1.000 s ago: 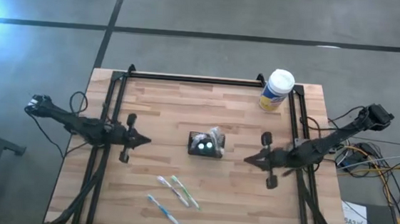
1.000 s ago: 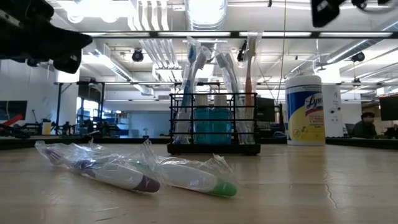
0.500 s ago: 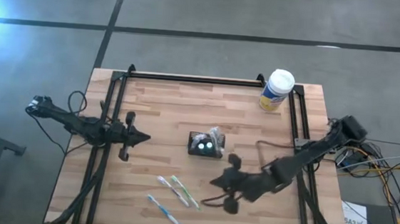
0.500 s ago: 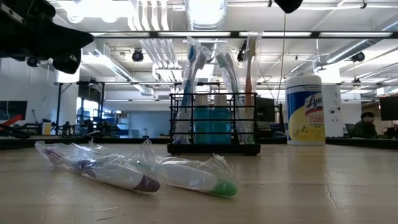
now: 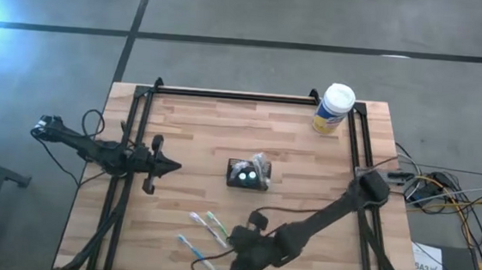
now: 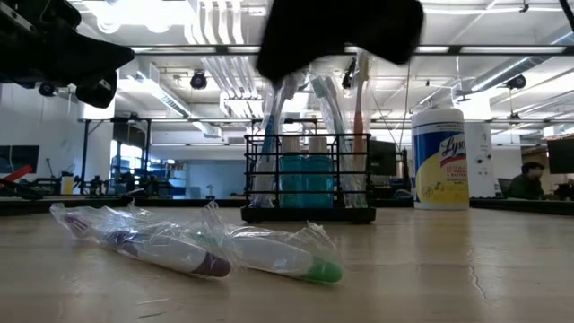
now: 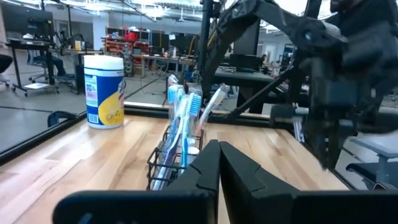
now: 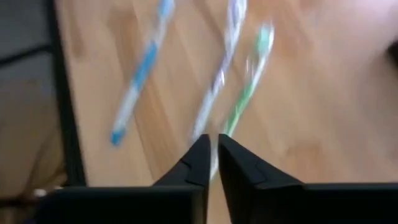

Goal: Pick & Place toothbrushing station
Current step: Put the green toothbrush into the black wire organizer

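Note:
The toothbrushing station is a small black wire holder at the table's middle. It stands on its base, with upright toothbrushes and blue-green bottles in it. My left gripper is shut, level, to the left of the station and apart from it. My right gripper hovers near the table's front edge, tipped downward. It is starting to open with nothing between its fingers. Below it lie three loose toothbrushes in clear wrap: blue, purple and green.
A yellow canister with a white cap stands at the far right corner. Black frame rails run along the table's left, right and far edges. Two of the wrapped toothbrushes lie close to the low camera.
My right arm has swung from the table's right edge toward the near left and now reaches over the loose toothbrushes. Its gripper has tipped from level to pointing downward and has rolled. The station and the toothbrushes have not moved.

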`<state>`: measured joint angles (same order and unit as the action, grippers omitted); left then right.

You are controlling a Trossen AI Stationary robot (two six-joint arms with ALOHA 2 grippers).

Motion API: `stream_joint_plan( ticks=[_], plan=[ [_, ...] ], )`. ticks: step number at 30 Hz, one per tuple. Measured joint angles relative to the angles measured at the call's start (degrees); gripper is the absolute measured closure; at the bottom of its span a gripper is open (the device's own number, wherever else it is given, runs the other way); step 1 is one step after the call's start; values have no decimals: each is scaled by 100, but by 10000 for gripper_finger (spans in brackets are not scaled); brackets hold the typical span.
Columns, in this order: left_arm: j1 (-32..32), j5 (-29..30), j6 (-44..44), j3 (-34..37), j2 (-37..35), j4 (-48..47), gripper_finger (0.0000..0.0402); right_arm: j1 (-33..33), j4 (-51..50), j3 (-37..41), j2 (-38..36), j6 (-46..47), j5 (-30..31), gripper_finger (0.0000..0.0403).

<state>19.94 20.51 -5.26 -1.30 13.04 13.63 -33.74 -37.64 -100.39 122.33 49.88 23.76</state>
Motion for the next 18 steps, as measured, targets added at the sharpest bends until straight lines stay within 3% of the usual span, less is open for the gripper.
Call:
stream_joint_plan(
  ticks=[3,10,18],
  plan=[
    [1,0,2,0,0,0,388,14,-616,-518,531,378,-201,337],
    [0,-38,2,0,0,2,393,134,-1023,-1599,1510,419,-480,251],
    [2,-179,2,4,4,0,388,281,-2059,-2598,2016,652,-403,221]
  ],
)
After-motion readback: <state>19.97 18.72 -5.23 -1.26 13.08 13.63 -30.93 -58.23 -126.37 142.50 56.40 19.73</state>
